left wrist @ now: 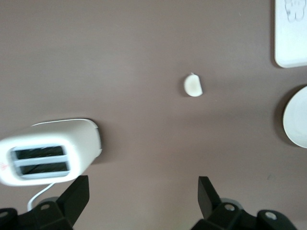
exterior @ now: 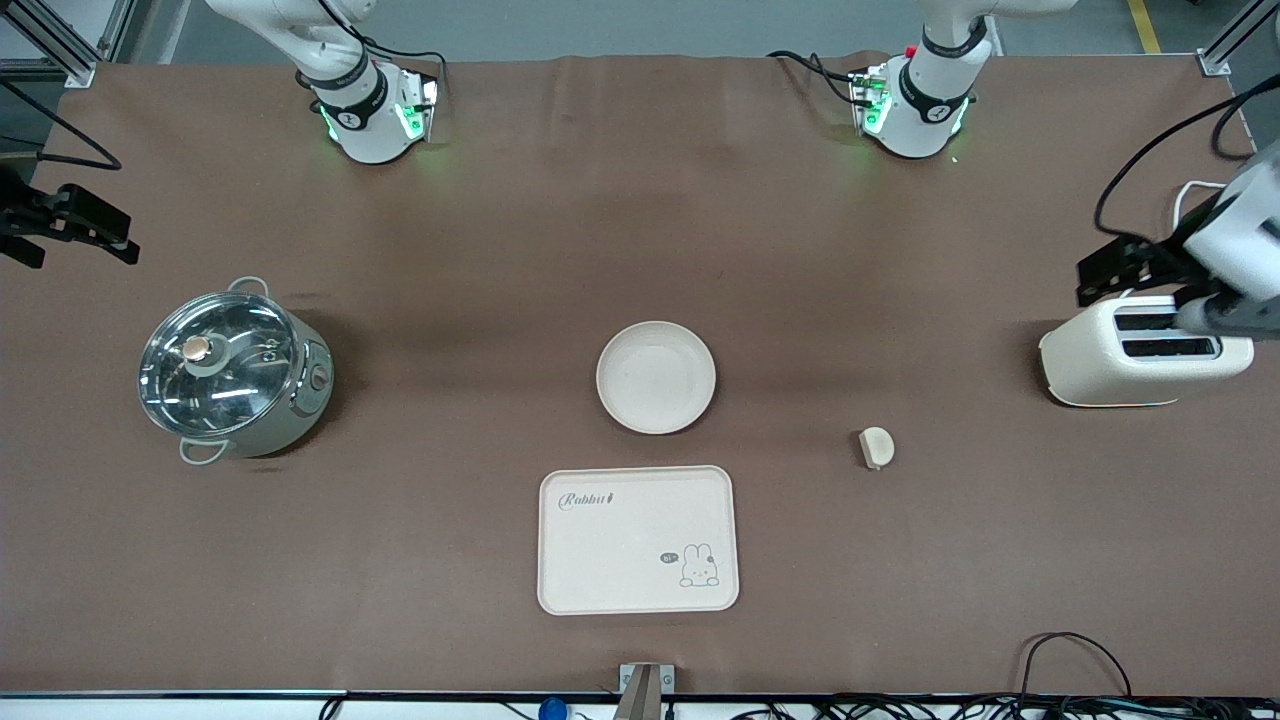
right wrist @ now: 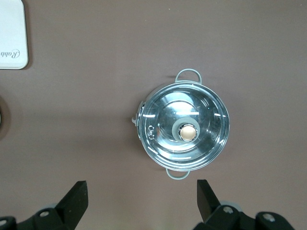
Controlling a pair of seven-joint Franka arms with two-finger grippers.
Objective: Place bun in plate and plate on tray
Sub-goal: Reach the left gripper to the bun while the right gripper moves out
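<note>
The bun (exterior: 876, 447) lies on the brown table, toward the left arm's end from the plate; it also shows in the left wrist view (left wrist: 193, 86). The round cream plate (exterior: 656, 377) stands empty mid-table. The Rabbit tray (exterior: 638, 540) lies empty, nearer to the front camera than the plate. My left gripper (exterior: 1105, 268) hangs open and empty in the air over the table by the toaster (exterior: 1145, 352); its own view shows the fingers wide apart (left wrist: 144, 196). My right gripper (exterior: 110, 235) hangs open and empty over the table near the pot (exterior: 235, 370), as its own view shows (right wrist: 142, 199).
The white two-slot toaster (left wrist: 48, 151) stands at the left arm's end. The steel pot with glass lid (right wrist: 183, 125) stands at the right arm's end. A plate edge (left wrist: 297, 117) and tray corners (left wrist: 291, 33) (right wrist: 12, 36) show in the wrist views.
</note>
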